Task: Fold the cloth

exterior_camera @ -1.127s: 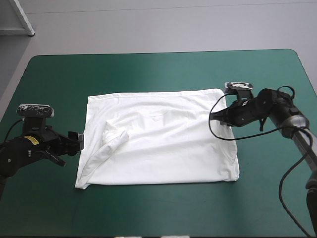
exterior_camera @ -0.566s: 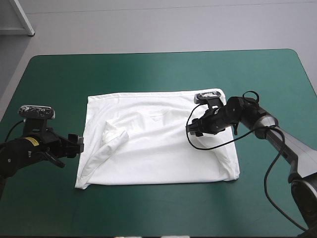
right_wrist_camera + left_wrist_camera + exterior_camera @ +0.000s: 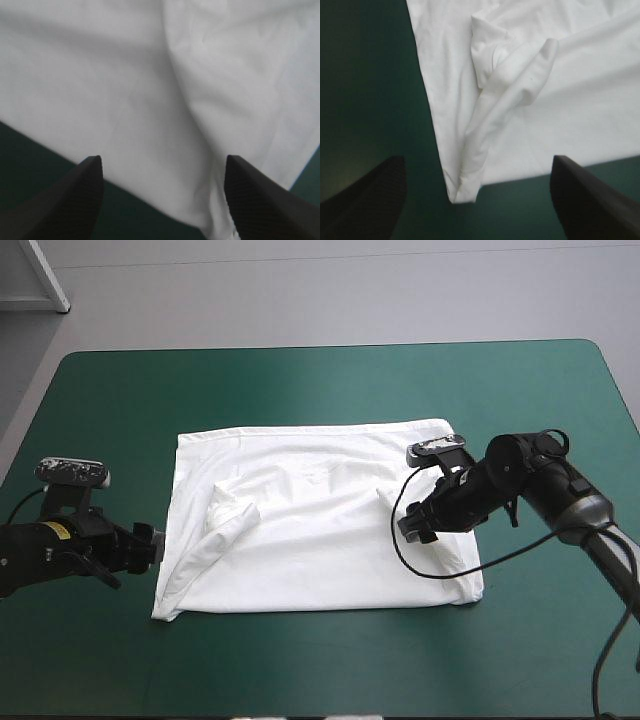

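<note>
A white T-shirt lies spread flat in the middle of the teal-green counter, its soft cloth marked by shallow wrinkles. On its left side a sleeve is folded inward in a rumpled, rounded roll. The left pincer hovers high beside the shirt's left edge, its black fingers wide apart and gripping nothing. The right pincer hovers over the shirt's right side, likewise spread and empty.

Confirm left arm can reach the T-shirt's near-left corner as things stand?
Probably yes. The left end effector is open beside the T-shirt; its near-left corner lies lower down, with nothing between.
</note>
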